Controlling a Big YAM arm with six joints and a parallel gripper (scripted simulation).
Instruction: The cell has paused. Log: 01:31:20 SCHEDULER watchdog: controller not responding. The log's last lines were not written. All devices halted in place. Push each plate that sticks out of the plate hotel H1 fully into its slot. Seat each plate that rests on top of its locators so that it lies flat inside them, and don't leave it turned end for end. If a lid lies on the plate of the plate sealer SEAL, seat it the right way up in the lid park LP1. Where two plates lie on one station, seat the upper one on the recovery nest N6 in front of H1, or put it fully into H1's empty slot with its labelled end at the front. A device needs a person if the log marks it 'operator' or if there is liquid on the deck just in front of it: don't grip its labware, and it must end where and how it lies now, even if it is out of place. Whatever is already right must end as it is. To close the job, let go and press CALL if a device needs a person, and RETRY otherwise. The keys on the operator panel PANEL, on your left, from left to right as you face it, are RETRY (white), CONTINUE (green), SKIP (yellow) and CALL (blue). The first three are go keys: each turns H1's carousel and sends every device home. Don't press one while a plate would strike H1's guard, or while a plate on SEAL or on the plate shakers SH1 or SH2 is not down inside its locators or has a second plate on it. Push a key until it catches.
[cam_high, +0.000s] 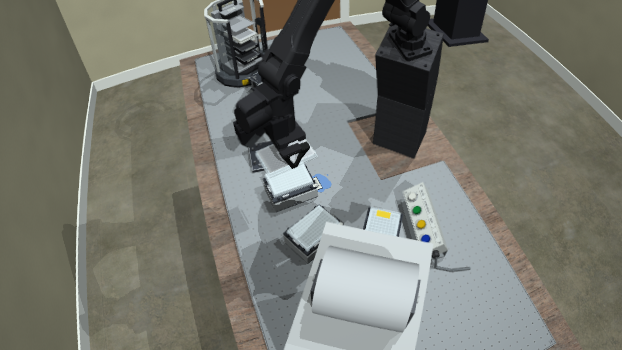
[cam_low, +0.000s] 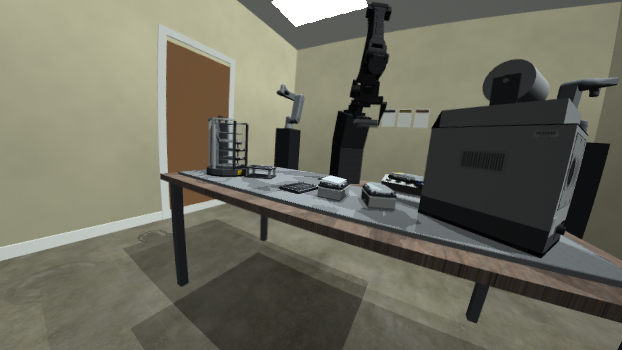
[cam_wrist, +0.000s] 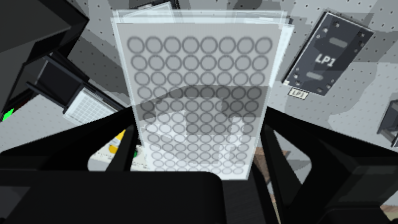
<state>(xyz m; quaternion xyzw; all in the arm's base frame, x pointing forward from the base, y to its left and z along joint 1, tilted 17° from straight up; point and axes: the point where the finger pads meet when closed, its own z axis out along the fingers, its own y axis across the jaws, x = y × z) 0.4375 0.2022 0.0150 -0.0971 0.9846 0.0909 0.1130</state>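
Clear lid (cam_wrist: 197, 100): I see it clamped by its long sides, ring-patterned face toward the wrist camera, carried high above the desk (cam_high: 480, 300).
Jaws: spread wide and closed on the lid, one finger on each long edge.
Lid park LP1 (cam_wrist: 327, 52): black tray, label readable in my wrist view, off to the right of the lid.
Blue liquid (cam_high: 324, 182): small puddle on the deck, touching the corner of the near shaker plate (cam_high: 289, 181).
Second shaker plate (cam_high: 311, 228): skewed on its station, next to the sealer (cam_high: 365, 285).
Sealer plate (cam_high: 383, 221): uncovered, yellow label showing.
Panel (cam_high: 422, 217): four keys, beside the sealer plate.
Plate hotel (cam_high: 230, 79): far end of the desk.
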